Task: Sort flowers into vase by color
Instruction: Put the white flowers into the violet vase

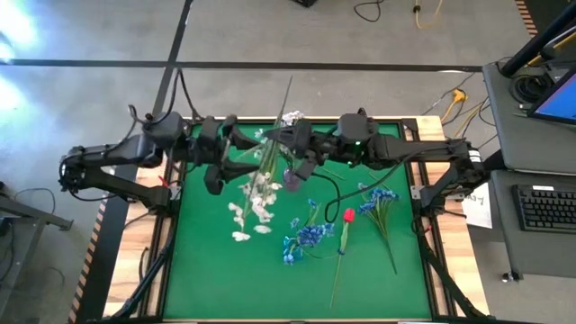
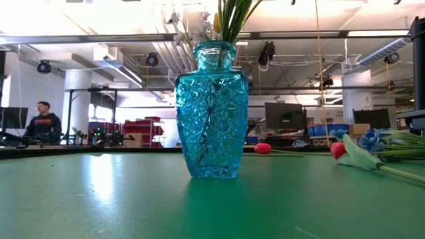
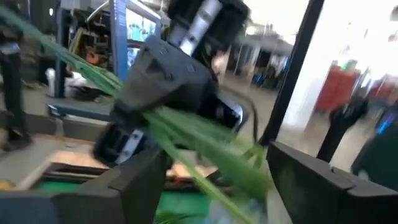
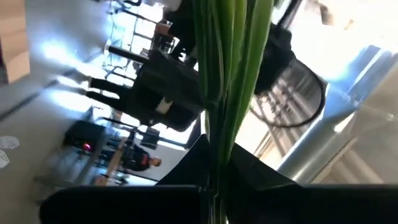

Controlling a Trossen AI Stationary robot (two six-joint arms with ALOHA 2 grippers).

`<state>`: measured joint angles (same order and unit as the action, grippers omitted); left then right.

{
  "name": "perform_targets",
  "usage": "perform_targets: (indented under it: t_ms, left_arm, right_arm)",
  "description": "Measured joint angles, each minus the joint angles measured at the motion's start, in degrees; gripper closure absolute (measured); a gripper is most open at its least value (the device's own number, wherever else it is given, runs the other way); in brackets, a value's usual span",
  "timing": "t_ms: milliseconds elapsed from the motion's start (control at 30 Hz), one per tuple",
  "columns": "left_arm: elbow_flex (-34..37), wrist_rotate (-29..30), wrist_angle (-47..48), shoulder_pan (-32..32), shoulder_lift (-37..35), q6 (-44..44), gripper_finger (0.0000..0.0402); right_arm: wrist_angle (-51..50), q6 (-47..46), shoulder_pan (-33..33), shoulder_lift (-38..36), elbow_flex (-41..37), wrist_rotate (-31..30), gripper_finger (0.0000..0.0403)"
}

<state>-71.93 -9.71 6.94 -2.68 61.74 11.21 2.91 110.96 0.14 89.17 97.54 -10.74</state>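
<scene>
Flowers w/ long green stems (image 4: pixel 227 81): your right end effector (image 4: pixel 214 180) is clamped on the bunch high above the desk, w/ the stems still slanted. Left end effector (image 3: pixel 211 180) sits wide around them, having just let go. Red tulip (image 1: pixel 347 216) and blue blooms (image 1: pixel 310 236) wait on the green desk (image 1: pixel 207 279).

I saw a glossy cut-glass blue vase (image 2: pixel 212 109) on the matt green cloth mat (image 2: pixel 99 199), framed by bare wood table (image 1: pixel 121 243) edges.

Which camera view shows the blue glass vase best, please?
The low view: the vase stands whole and upright at centre, green stems in its neck. From above, the arms partly hide it. The wrist views show mainly stems.
</scene>
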Motion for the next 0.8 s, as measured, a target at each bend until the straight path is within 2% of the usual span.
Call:
perform_targets:
  t_ms: [200,300,433,533,667,800]
  left_arm:
    - [-6.3,0.0,11.4,0.0,0.0,-14.0,0.0117]
    - [-7.8,0.0,16.5,0.0,-0.2,-21.2,0.0116]
    - [-5.5,0.0,17.5,0.1,-0.4,-23.9,0.0116]
    - [-1.3,0.2,14.2,0.9,-0.4,-24.8,0.0116]
    - [5.9,0.7,4.6,3.1,-0.8,-26.7,0.0120]
    - [12.5,8.9,-8.5,6.5,-0.8,-30.4,0.0123]
  right_arm:
    - [-3.9,-11.4,0.0,-3.4,0.0,-0.9,0.0390]
    - [-6.5,-22.3,0.0,-5.2,0.0,-2.1,0.0390]
    - [-11.5,-41.1,0.0,-8.3,0.0,-2.8,0.0390]
    - [-14.5,-54.0,0.1,-10.1,0.0,-2.8,0.0390]
    - [-19.6,-73.1,0.5,-12.0,0.0,-2.1,0.0390]
    - [-24.7,-87.2,0.5,-12.8,-0.2,5.0,0.0390]
